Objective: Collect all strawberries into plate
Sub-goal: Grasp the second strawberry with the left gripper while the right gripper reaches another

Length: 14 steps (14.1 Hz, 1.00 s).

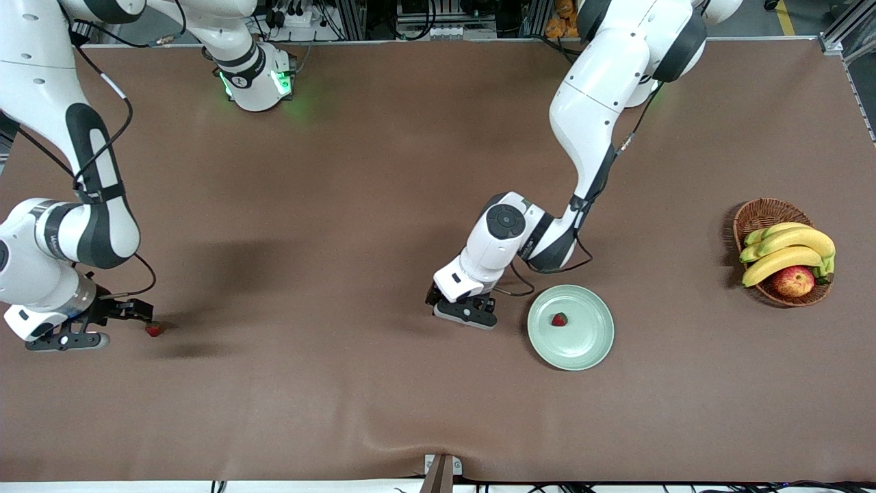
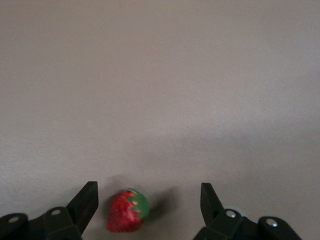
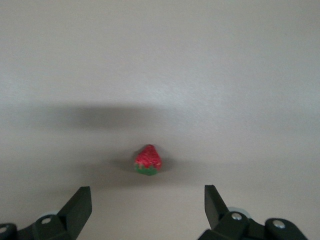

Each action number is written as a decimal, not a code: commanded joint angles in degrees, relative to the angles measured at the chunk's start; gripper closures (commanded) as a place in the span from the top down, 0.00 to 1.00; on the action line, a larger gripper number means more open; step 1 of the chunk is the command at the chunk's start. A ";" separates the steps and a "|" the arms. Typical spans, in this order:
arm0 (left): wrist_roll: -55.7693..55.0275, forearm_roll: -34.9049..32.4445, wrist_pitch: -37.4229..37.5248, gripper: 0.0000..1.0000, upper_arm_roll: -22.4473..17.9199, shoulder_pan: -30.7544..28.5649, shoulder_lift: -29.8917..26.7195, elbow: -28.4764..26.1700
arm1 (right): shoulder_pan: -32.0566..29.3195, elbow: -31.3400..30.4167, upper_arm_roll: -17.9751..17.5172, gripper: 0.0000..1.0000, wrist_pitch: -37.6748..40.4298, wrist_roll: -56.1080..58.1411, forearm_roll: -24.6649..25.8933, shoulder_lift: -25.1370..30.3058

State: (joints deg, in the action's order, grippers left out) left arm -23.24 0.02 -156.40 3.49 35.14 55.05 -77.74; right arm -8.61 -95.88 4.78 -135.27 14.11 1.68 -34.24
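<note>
From the front, one small red strawberry (image 1: 560, 320) lies in the round pale mint-green plate (image 1: 588, 350); the left gripper (image 1: 464, 311) sits low beside that plate, the right gripper (image 1: 130, 320) beside another strawberry (image 1: 154, 330) toward the right arm's end. Left wrist: black fingers (image 2: 86, 204) spread around a third berry (image 2: 128, 217). Right wrist: fingers (image 3: 77, 204) apart, berry (image 3: 147, 160) ahead.

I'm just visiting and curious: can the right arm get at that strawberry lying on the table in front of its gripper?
Probably yes. The right gripper is open, and the strawberry lies on bare table just ahead of its fingers, with nothing between or beside it.
</note>
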 commanded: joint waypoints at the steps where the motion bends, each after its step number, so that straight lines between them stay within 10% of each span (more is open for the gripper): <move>1: 1.70 -0.29 -0.49 0.85 -0.77 0.37 0.85 0.92 | -1.06 1.83 -1.18 1.00 -1.40 -3.98 -0.89 -3.19; 8: 5.57 -0.99 -0.31 0.59 -0.77 -0.51 0.85 0.57 | -1.50 3.50 -1.18 1.00 -1.67 -7.78 -6.06 -7.68; 14: 5.57 -1.61 -0.31 0.59 -0.86 -0.16 0.42 -1.88 | -1.50 3.94 -1.09 1.00 -1.84 -7.96 -8.10 -8.91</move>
State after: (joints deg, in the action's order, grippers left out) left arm -17.96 -0.44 -156.35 2.82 34.70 55.53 -78.60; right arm -8.85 -93.49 4.71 -137.16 6.40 -5.51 -42.39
